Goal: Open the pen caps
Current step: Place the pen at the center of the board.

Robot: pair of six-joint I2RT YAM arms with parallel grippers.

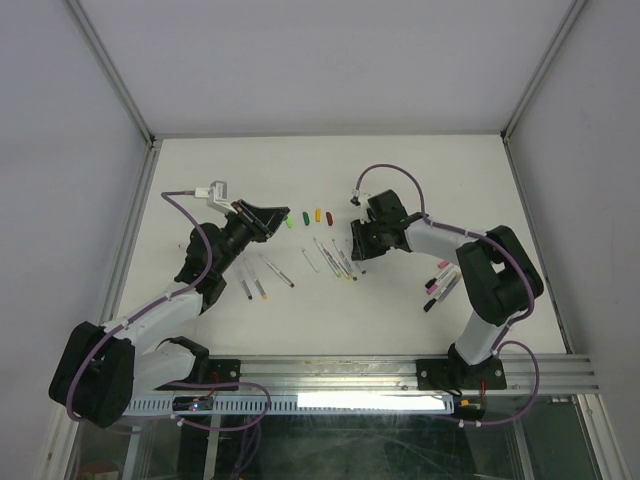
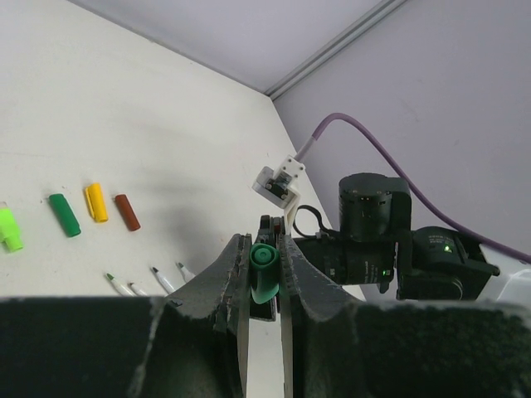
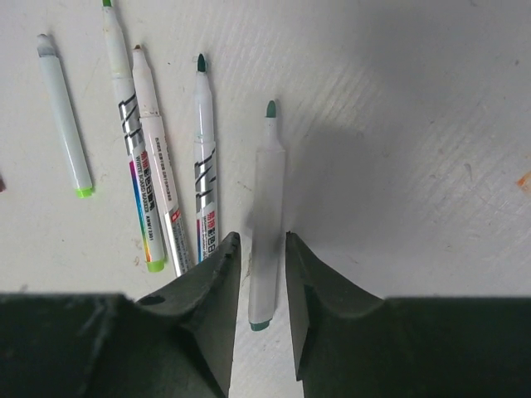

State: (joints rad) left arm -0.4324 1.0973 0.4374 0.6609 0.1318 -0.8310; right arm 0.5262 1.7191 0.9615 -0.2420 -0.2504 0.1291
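My left gripper [image 2: 265,264] is shut on a dark green pen cap [image 2: 265,272] and holds it above the table; in the top view it is left of the cap row [image 1: 262,218]. Loose caps lie in a row: light green [image 2: 8,228], dark green [image 2: 64,215], yellow [image 2: 96,202] and brown [image 2: 127,212]. My right gripper [image 3: 261,238] is open, its jaws on either side of an uncapped white pen [image 3: 267,191] with a green tip, which lies on the table. In the top view the right gripper [image 1: 358,247] is low over the middle pens.
Several uncapped pens [image 3: 153,149] lie left of the right gripper's pen. More uncapped pens [image 1: 265,280] lie near the left arm. A few capped pens [image 1: 440,282] lie at the right by the right arm's elbow. The right arm [image 2: 373,224] shows close ahead in the left wrist view.
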